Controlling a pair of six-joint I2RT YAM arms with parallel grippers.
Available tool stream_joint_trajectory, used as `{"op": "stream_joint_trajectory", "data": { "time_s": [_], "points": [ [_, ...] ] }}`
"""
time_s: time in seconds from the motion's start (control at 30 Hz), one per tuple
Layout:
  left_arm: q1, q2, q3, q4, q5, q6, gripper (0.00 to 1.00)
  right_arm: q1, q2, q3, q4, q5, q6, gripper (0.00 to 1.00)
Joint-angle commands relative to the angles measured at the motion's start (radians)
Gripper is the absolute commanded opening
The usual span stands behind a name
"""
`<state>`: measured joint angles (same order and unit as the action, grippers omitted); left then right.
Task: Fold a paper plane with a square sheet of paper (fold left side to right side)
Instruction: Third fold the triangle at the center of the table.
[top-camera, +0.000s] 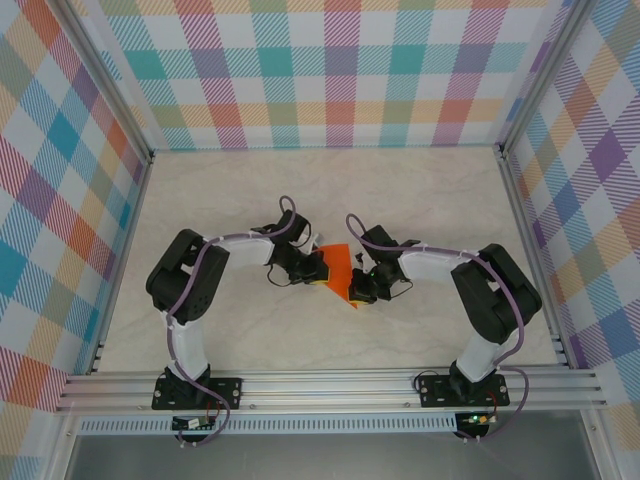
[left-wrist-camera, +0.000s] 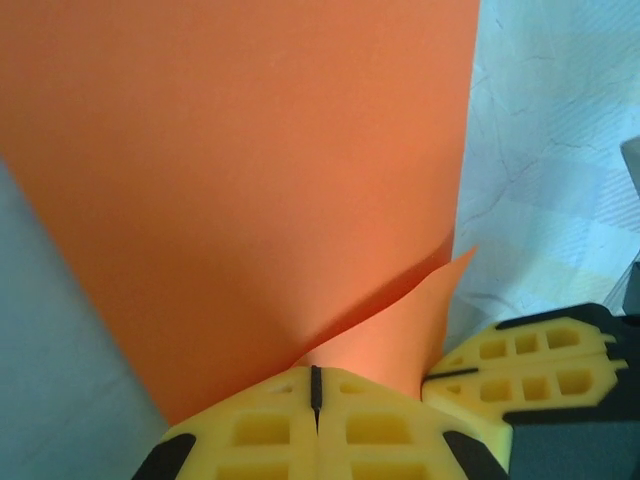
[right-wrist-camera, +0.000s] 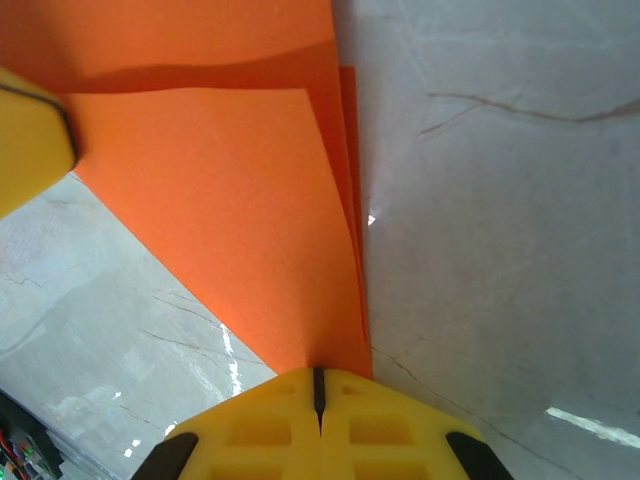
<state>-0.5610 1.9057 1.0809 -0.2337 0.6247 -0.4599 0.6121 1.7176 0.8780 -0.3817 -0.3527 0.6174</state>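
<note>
The square sheet of paper (top-camera: 338, 264) is bright orange and folded into stacked layers that taper to a point, a rough paper plane shape. It is held just above the marble table between both grippers. My left gripper (top-camera: 318, 268) is shut on its left edge; in the left wrist view the yellow fingertips (left-wrist-camera: 316, 385) meet on the orange paper (left-wrist-camera: 240, 180), which bends up from them. My right gripper (top-camera: 357, 286) is shut on the pointed lower end; the paper (right-wrist-camera: 220, 200) runs into the closed right gripper (right-wrist-camera: 319, 385), with layered edges along its right side.
The grey marble tabletop (top-camera: 330, 190) lies open behind and in front of the arms. Chequered walls (top-camera: 320, 70) and aluminium posts (top-camera: 510, 180) bound it. The right gripper's yellow fingers (left-wrist-camera: 530, 365) sit close beside the left gripper, and a left finger (right-wrist-camera: 30, 140) shows at the right wrist view's edge.
</note>
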Motion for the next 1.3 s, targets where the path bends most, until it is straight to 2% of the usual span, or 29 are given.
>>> {"op": "stream_joint_trajectory", "data": {
  "time_s": [0.0, 0.2, 0.37, 0.5, 0.87, 1.27],
  "points": [
    [-0.042, -0.080, -0.016, -0.010, -0.019, -0.011, 0.03, 0.009, 0.046, -0.055, -0.046, 0.080, 0.009, 0.02],
    [-0.123, -0.078, -0.019, -0.008, -0.023, -0.035, 0.00, 0.009, 0.044, -0.048, -0.061, 0.091, 0.005, 0.01],
    [-0.148, -0.044, -0.018, 0.012, -0.027, -0.043, 0.00, 0.009, 0.043, -0.047, -0.065, 0.092, 0.002, 0.00],
    [-0.154, -0.016, -0.012, 0.053, 0.006, -0.056, 0.00, 0.009, 0.042, -0.045, -0.070, 0.092, -0.001, 0.00],
    [-0.155, 0.036, 0.008, 0.025, -0.018, -0.037, 0.00, 0.009, 0.047, -0.042, -0.080, 0.095, -0.010, 0.00],
    [-0.120, 0.056, 0.045, -0.078, -0.111, 0.026, 0.00, 0.009, 0.053, -0.040, -0.119, 0.122, -0.027, 0.00]
  ]
}}
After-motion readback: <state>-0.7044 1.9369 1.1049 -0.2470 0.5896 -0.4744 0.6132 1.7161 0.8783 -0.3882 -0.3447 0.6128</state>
